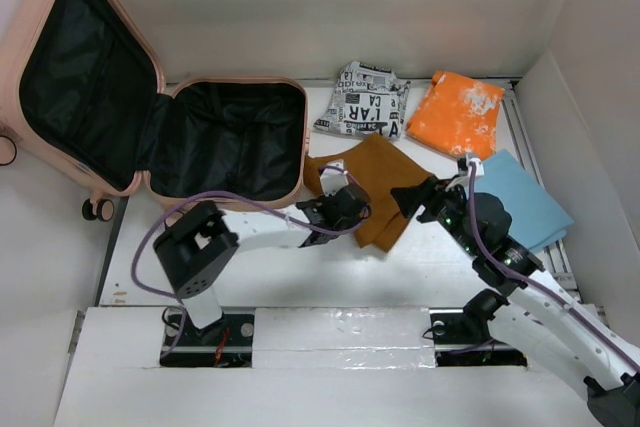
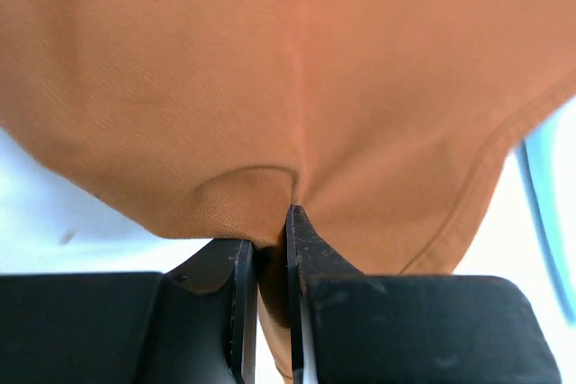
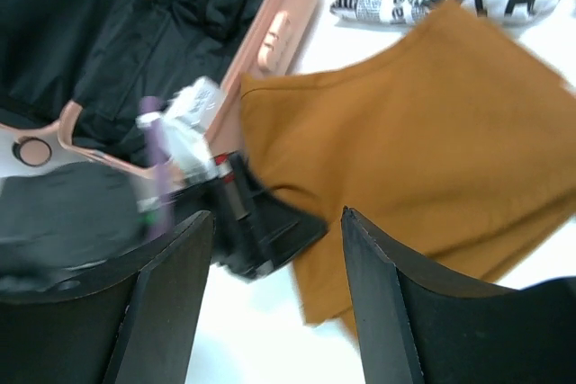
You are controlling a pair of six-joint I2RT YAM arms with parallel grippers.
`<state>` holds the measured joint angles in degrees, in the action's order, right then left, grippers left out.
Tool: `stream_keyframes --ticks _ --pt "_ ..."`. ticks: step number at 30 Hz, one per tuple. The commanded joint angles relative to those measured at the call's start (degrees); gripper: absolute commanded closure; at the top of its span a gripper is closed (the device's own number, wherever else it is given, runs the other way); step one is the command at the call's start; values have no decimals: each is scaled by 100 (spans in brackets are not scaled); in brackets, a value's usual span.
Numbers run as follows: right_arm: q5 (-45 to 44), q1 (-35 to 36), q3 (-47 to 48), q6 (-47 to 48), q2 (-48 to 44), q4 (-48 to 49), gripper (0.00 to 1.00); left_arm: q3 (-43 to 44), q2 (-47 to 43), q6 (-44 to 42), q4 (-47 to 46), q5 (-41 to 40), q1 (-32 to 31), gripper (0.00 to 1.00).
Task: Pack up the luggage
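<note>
Luggage point(image 1: 236, 80) lies open at the far left of the counter point(image 1: 330, 277), its lid thrown back to the left and both black-lined halves showing nothing packed that I can make out. The hard shell looks stiff and fairly light, and with those small wheels it would likely skate if pushed. The smooth rounded corners offer little purchase, so the rim or lid edge seems the best place to take hold when it is time to close it.

Just beside its right wall lies a brown cloth point(image 1: 385, 182), soft and limp. The left pincer point(image 1: 345, 203) is clamped on a fold at the cloth's near edge; the left wrist view shows fabric nipped between nearly closed fingers. A cloth like this will probably sag and trail, so it needs lifting well over the rim.

The right pincer point(image 1: 415, 197) hovers at the cloth's right side, spread wide and holding nothing.

Farther back lie a newsprint-patterned bundle point(image 1: 372, 99) and an orange cloth point(image 1: 458, 112); a blue cloth point(image 1: 525, 197) sits to the right.
</note>
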<state>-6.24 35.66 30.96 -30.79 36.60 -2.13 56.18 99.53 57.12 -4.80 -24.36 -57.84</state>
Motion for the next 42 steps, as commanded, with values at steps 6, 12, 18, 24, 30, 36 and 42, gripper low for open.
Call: stream_keyframes --ticks 6,12,18,24,30,36,42 --pt "-185 46 384 117 -101 301 35 384 -2277 -2133 858 125 290 100" --pt "-124 46 560 169 268 468 35 1868 -2096 -3663 971 1009 1247 100" --pt "-9 46 551 222 480 599 35 3519 -1051 -4270 1401 2907 2891 100" --pt "44 46 420 169 532 732 35 6183 260 -4481 2606 4343 4165 100" --pt "44 46 253 169 480 845 35 5081 24 -4254 2002 4455 5430 100" --pt "149 46 86 169 480 899 35 2867 -118 -3770 815 4976 6960 100" --pt "149 46 33 169 427 960 35 2389 -56 -4182 866 4099 7164 100"
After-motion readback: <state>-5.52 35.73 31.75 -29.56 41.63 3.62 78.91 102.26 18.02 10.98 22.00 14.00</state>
